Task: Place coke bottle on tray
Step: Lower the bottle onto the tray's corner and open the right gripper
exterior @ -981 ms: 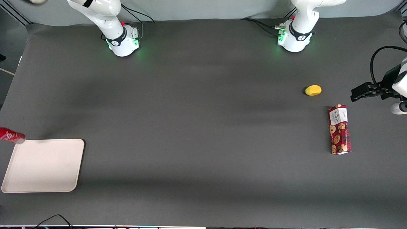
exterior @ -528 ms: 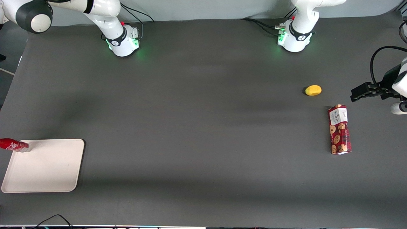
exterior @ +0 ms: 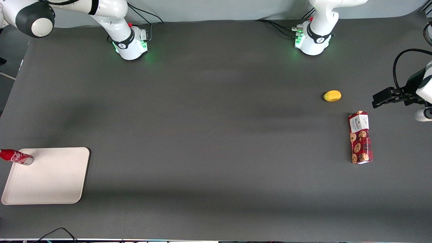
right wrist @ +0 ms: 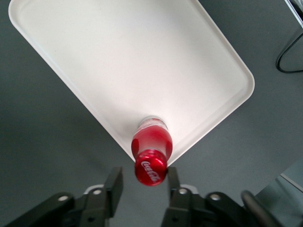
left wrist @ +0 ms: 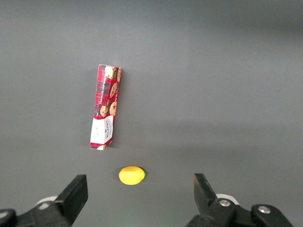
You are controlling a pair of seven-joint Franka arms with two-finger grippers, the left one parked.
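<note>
The coke bottle (exterior: 16, 157) is slim and red with white script. It stands with its silvery base on the corner of the cream-white tray (exterior: 50, 182) that is farthest from the front camera, at the working arm's end of the table. In the right wrist view I look down on its red cap (right wrist: 150, 168), with the tray (right wrist: 118, 61) under it. My gripper (right wrist: 143, 177) is above the bottle with its fingers open on either side of the cap. One finger (right wrist: 113, 182) stands clear of the cap and the other is close beside it. The gripper is out of the front view.
A red cookie box (exterior: 360, 137) and a yellow fruit-like object (exterior: 332, 96) lie toward the parked arm's end of the table. Both also show in the left wrist view, the box (left wrist: 105, 107) and the yellow object (left wrist: 131, 175). A cable (right wrist: 289, 52) lies off the table edge near the tray.
The bottle has come down from the table edge onto the tray's corner, a little nearer the front camera. My arm's elbow has swung into the front view.
</note>
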